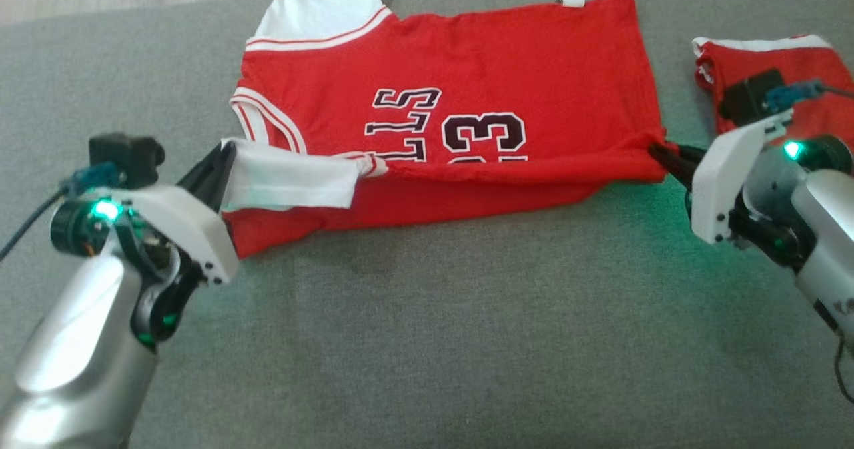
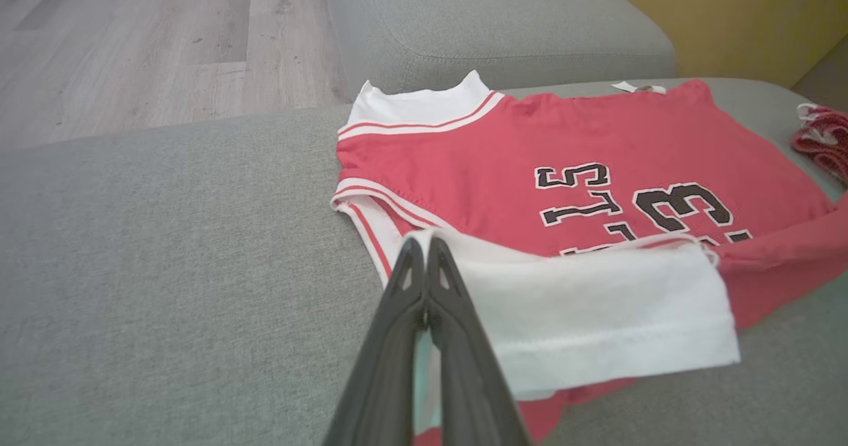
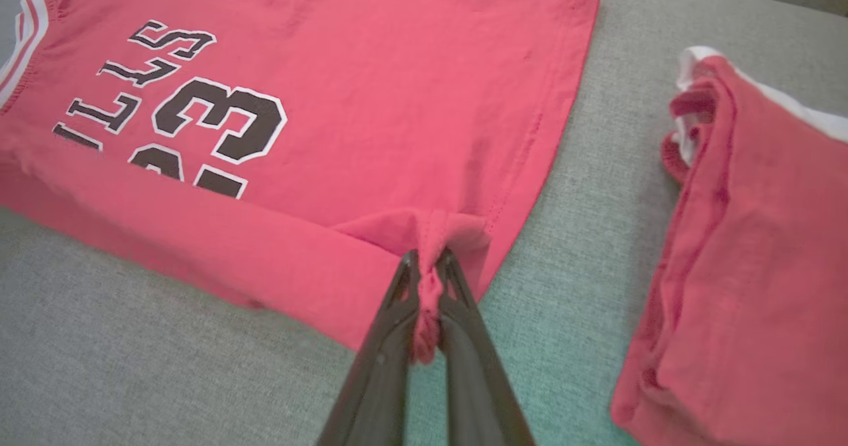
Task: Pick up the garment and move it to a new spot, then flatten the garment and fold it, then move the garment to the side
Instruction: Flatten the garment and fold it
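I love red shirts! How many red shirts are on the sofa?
2. One jersey lies in the middle, pinched by the left gripper and the right gripper. One folded red garment sits to its right, apart. That pile might hide more.

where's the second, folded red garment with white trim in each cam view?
Head view: folded red garment with white trim, upper right.
Left wrist view: sliver at the far right edge.
Right wrist view: large, along the right side.
Shared landmark: black numeral 3 on the spread red jersey, left of it in all three.
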Available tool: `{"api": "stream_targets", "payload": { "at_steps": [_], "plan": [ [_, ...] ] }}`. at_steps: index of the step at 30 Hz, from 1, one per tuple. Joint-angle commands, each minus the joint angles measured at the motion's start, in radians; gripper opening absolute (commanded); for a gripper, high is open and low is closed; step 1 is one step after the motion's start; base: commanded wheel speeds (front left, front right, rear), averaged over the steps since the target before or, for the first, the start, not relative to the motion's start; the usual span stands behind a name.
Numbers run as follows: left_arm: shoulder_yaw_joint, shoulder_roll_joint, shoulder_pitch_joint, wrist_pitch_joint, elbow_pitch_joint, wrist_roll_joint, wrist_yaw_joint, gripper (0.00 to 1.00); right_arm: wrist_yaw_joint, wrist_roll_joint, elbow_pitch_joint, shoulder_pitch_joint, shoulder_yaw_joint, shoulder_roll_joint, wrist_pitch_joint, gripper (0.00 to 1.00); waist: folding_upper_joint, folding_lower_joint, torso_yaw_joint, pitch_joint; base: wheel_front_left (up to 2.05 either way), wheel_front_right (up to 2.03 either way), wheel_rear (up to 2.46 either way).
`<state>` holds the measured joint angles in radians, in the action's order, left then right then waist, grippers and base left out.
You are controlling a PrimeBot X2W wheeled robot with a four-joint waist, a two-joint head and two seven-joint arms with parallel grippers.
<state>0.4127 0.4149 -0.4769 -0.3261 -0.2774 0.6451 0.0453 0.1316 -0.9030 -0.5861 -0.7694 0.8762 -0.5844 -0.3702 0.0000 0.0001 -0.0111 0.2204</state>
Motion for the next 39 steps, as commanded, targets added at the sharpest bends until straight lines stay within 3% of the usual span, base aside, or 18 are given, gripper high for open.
{"api": "stream_targets", "payload": {
  "at_steps": [1,6,7,8,14,16,22,28,32,39],
  "plan": [
    [-0.031,0.041,-0.080,-0.009,0.004,-0.012,0.008,0.00,-0.001,0.012,0.009,-0.031,0.000,-0.002,-0.003,0.00,0.0000,-0.0001,0.001,0.016,0.00,0.00,0.00],
    [-0.007,0.026,-0.173,-0.022,-0.084,-0.029,0.024,0.00,-0.001,0.021,-0.020,-0.078,0.011,0.018,-0.005,0.00,0.0000,-0.0001,0.002,0.053,0.00,0.00,0.00],
    [-0.005,0.021,-0.195,-0.020,-0.103,-0.034,0.024,0.44,-0.001,0.030,-0.030,-0.095,0.007,0.023,0.009,0.29,0.0000,-0.0001,0.002,0.061,0.00,0.00,0.00],
    [-0.004,0.014,-0.221,-0.011,-0.123,-0.041,0.021,1.00,-0.001,0.042,-0.045,-0.111,0.000,0.027,0.028,1.00,0.0000,-0.0001,0.002,0.069,0.00,0.00,0.00],
    [-0.039,-0.045,-0.358,0.154,-0.218,-0.075,-0.012,1.00,-0.001,0.098,-0.130,-0.188,-0.047,0.070,0.160,1.00,0.0000,-0.0001,0.006,0.095,0.00,0.00,0.00],
    [-0.079,-0.087,-0.410,0.298,-0.265,-0.071,-0.028,1.00,-0.001,0.120,-0.165,-0.209,-0.068,0.096,0.253,1.00,0.0000,-0.0001,0.008,0.094,0.00,0.00,0.00],
    [-0.107,-0.132,-0.401,0.506,-0.319,-0.064,-0.009,1.00,-0.001,0.170,-0.219,-0.184,-0.101,0.115,0.455,1.00,0.0000,-0.0001,0.014,0.041,0.00,0.00,0.00],
    [-0.125,-0.155,-0.287,0.577,-0.284,-0.067,-0.010,1.00,-0.001,0.241,-0.270,-0.121,-0.194,0.131,0.612,1.00,0.0000,-0.0001,0.017,-0.031,0.00,0.00,0.00],
    [-0.137,-0.175,-0.179,0.586,-0.233,-0.087,-0.027,1.00,-0.001,0.309,-0.264,-0.051,-0.292,0.157,0.630,1.00,0.0000,-0.0001,0.018,-0.076,0.00,0.00,0.00],
    [-0.172,-0.227,0.032,0.588,-0.120,-0.154,-0.058,1.00,-0.001,0.502,-0.135,0.161,-0.520,0.240,0.632,1.00,0.0000,-0.0001,0.012,-0.129,0.00,0.00,0.00]
  ]
}}
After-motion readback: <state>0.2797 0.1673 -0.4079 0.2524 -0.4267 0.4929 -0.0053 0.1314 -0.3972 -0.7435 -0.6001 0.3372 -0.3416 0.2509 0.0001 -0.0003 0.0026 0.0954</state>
